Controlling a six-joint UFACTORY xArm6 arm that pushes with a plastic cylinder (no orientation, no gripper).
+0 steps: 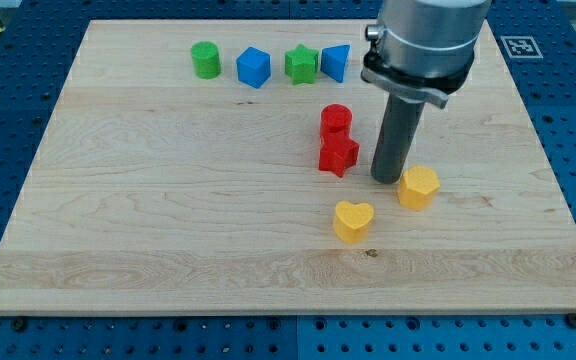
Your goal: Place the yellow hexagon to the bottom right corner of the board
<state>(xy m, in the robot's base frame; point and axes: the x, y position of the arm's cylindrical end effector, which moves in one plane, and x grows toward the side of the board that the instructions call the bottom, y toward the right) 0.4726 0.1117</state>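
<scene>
1. because the arm carries no gripper, there is no jaw state to report; it ends in a dark rod, and my tip (pixel 387 180) rests on the wooden table (pixel 148 220) just left of the yellow hexagon (pixel 419 187), close enough that i cannot tell whether they touch
2. the yellow hexagon sits right of the table's middle, well apart from the near right corner where it belongs, so the task looks far from done
3. my tip stands on the hexagon's far-left side, which i judge to be the useful side: a push from there would send the block toward the right and near, toward that corner
4. the yellow heart (pixel 353 221) lies near and left of the hexagon, apart from it and off the likely path
5. the red cylinder (pixel 336 119) and the red star (pixel 339 154) sit touching, one behind the other, just left of the rod, so a leftward sweep could knock them
6. along the far edge stand a green cylinder (pixel 205 60), a blue hexagon-like block (pixel 253 67), a green star (pixel 301 64) and a blue block (pixel 336 62) whose shape i cannot make out, all well apart from the work
</scene>
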